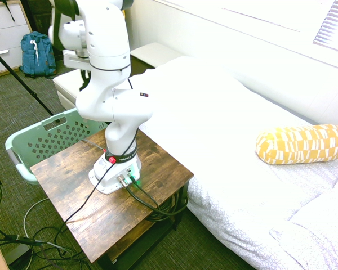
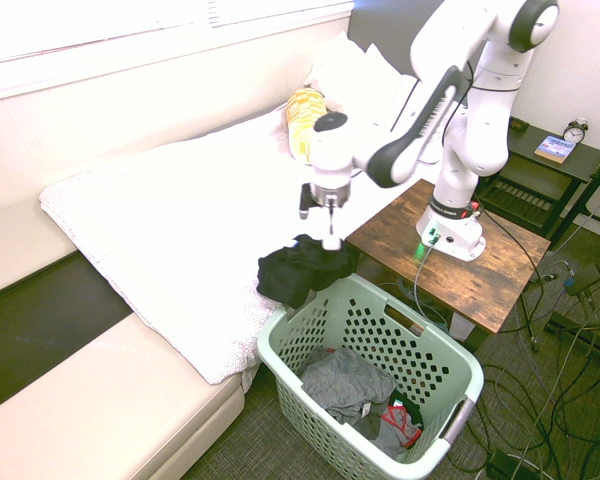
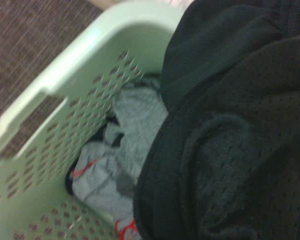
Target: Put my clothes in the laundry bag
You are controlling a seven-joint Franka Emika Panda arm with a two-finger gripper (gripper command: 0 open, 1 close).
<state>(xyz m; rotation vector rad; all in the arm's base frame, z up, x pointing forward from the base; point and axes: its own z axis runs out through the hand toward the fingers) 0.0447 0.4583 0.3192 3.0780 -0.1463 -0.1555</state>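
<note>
The black garment hangs bunched from my gripper, which is shut on its top. It dangles over the bed-side corner of the mint-green laundry basket, its lower folds about level with the rim. Close up in the wrist view, the black mesh fabric fills the right side, with the basket's perforated wall beside it. The basket stands on the carpet between the bed and the wooden table. My gripper is hidden behind the arm in the first exterior view.
Grey clothes and a red-trimmed item lie in the basket. A yellow patterned pillow rests on the white bed. A blue backpack stands by the drawers. The wooden table flanks the basket.
</note>
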